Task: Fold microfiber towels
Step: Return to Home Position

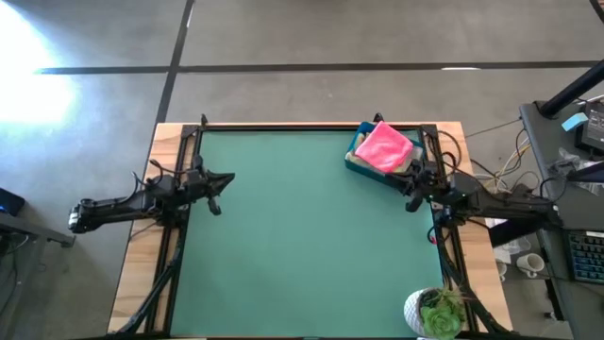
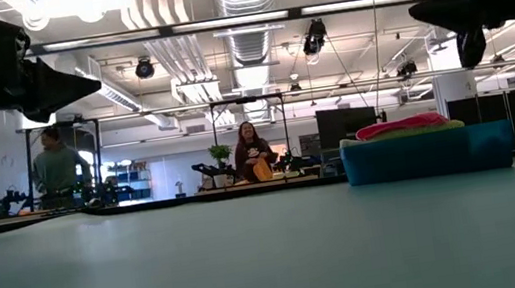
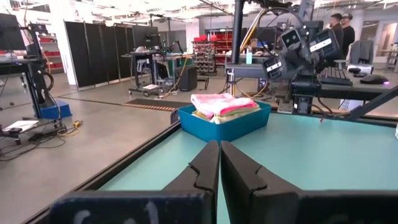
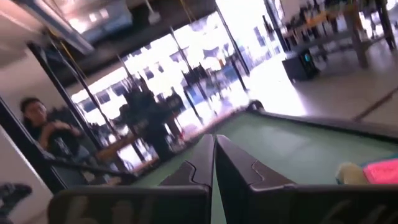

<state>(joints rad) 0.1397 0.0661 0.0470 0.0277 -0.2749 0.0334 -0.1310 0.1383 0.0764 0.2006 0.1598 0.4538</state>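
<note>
Left gripper [image 3: 219,163] first: I'm holding it up over the left edge of the green table [image 1: 302,246], both fingers pressed flat together with nothing between them. Straight out past those fingertips, well across the mat, sits the blue bin [image 3: 224,129]. The microfiber towels [image 2: 407,131] are stacked inside it. The hot pink towel [image 3: 214,101] lies folded on top, with paler yellow and green layers peeking out under its edge. From table height the stack rises a little above the bin's rim.

Over to my right gripper [image 4: 214,158]: it hangs above the right side of the table, fingers closed tight against each other and holding nothing. The bin is just beside these fingers, off to one side toward the far right corner of the mat. It isn't touching them, and the fingers ride higher than the pile. A potted plant [image 1: 436,312] stands at the near right corner, well apart from my right fingers.
</note>
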